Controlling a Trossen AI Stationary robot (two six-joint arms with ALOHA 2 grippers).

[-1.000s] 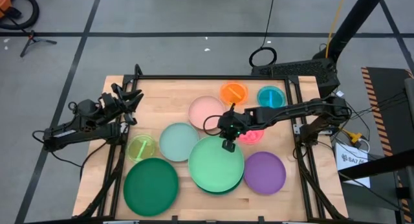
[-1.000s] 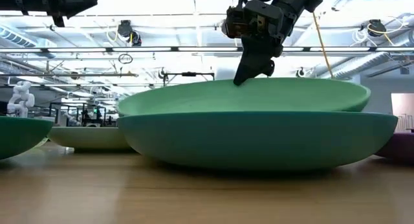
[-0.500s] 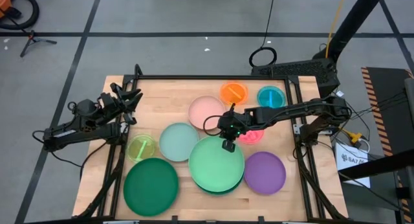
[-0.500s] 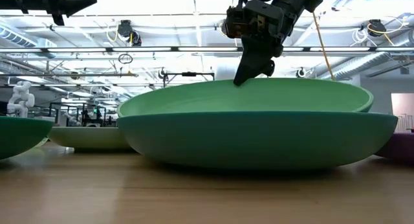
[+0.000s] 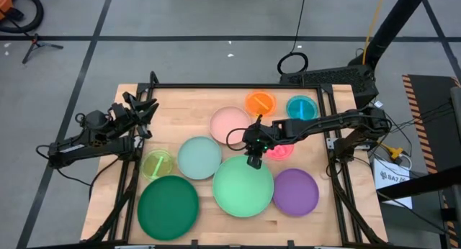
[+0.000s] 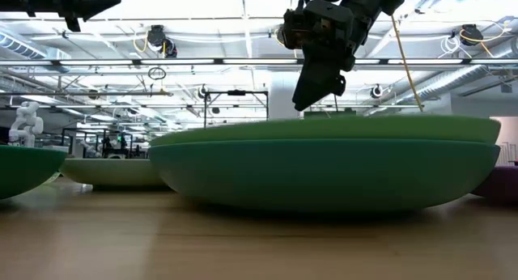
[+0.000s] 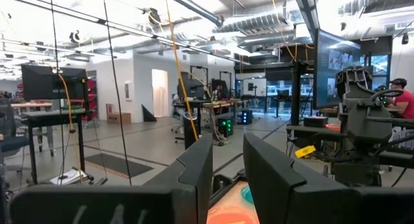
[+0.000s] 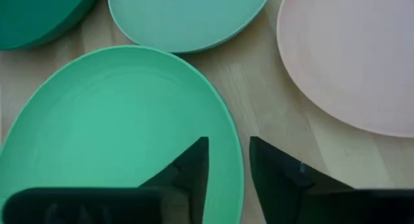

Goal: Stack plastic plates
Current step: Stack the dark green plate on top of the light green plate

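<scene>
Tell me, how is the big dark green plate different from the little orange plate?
The big dark green round plastic plate is far wider than the little orange round plastic plate. The dark green plate lies at the table's near left corner; the orange plate lies at the far edge, right of middle. Both are round, shallow, lying flat, and neither hand touches them.

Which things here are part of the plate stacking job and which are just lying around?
Job: light green plate nested on teal plate; dark green plate; mint plate; pink plate; purple plate; right gripper above the stack.
Lying about: cable loop on the floor; left gripper, waiting.
</scene>
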